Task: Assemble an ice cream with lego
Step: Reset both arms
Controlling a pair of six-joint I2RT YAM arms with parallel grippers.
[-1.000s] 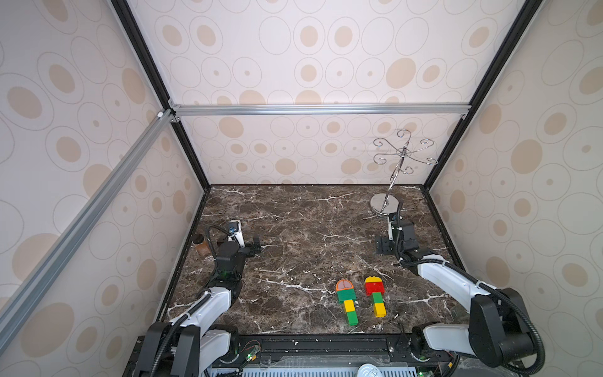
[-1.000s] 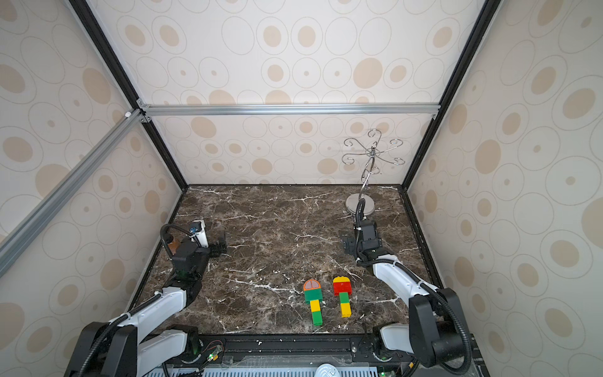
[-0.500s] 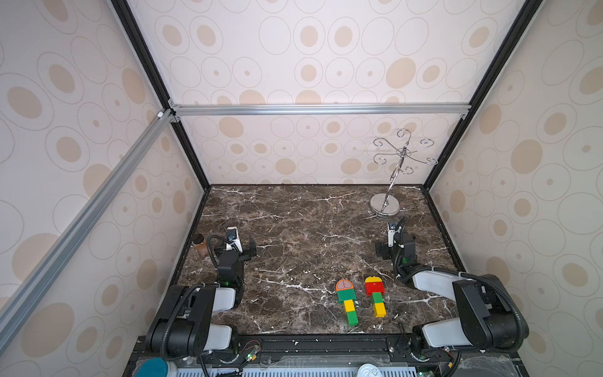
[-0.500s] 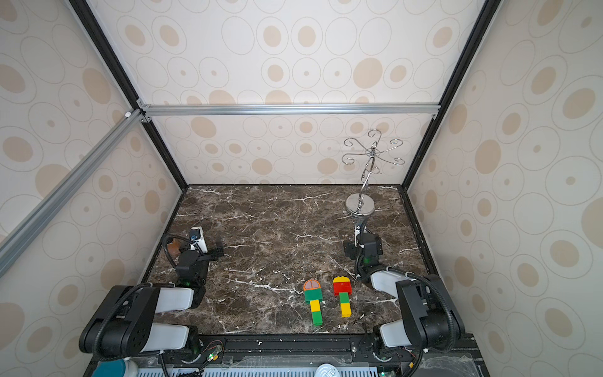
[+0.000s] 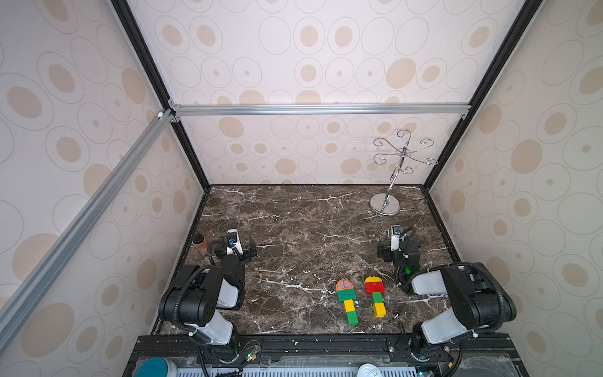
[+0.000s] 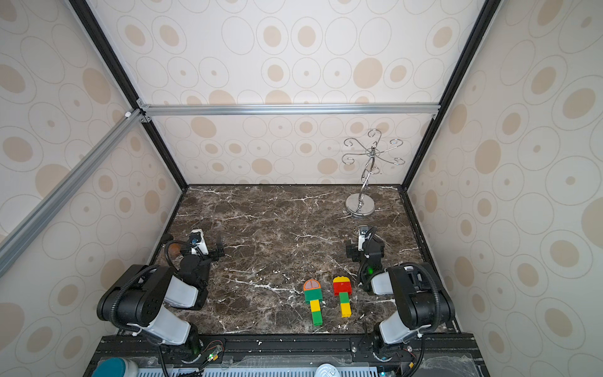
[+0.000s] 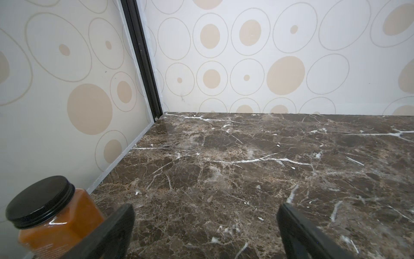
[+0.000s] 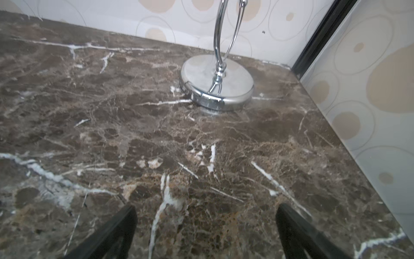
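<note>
W/ left pincer (image 5: 235, 250) & right pincer (image 5: 397, 250) wide, empty, we'd park slow, clear of the lego ice creams (image 5: 346, 302).

In the left wrist view we see the jar (image 7: 56, 215) only in part: the picture's edge cuts off its base, and a finger (image 7: 116, 226) of the left claw (image 7: 205, 208) covers one side. The right wrist view crops the chrome stand (image 8: 217, 76) partway up its stem. In both top views, the studs on the lego (image 5: 346, 302) are too small for us to make out.
</note>
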